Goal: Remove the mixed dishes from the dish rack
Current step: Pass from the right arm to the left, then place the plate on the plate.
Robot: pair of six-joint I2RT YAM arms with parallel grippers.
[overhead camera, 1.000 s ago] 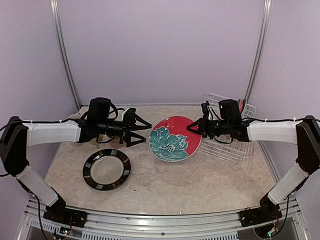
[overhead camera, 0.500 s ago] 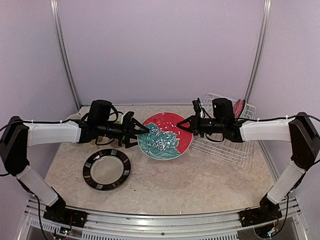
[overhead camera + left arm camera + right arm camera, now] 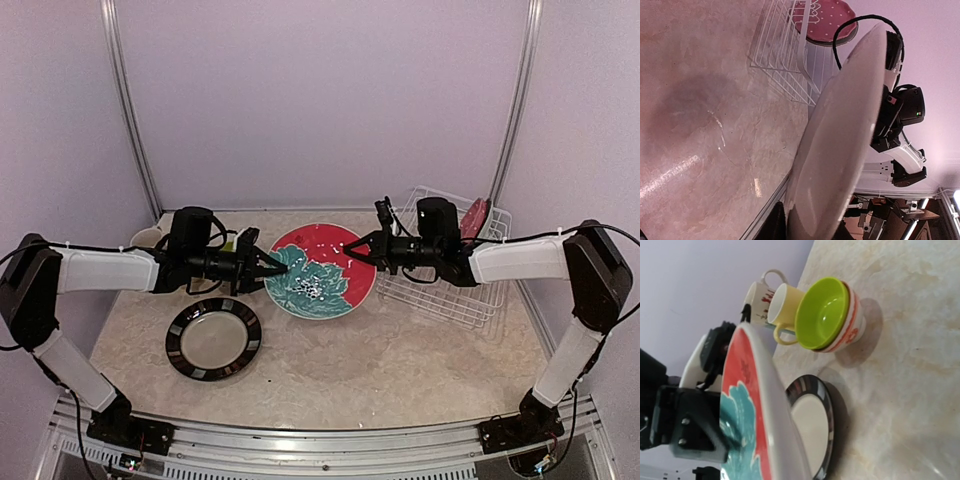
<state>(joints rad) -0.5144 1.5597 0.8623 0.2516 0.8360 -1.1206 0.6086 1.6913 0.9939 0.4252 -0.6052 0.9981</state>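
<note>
— Marbled table [image 3: 400, 370] under you, lavender walls around. Where's your red-teal flower plate [image 3: 320, 272]?
— Tilted in the air between your arms, left of the dish rack [image 3: 450, 295]. Your right tool [image 3: 352, 248] is pinched tight on its right rim. Your left tool [image 3: 275, 266] is closing on the left rim, nearly closed.
— Others?
— Dark plate [image 3: 213, 340] lies flat on the table; pink dotted plate [image 3: 477, 215] stands in the rack.

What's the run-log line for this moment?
stage: handover; red-teal flower plate: aloft; right gripper: shut on its rim; left gripper: closing on opposite rim; dish rack: pink dotted plate inside
</note>
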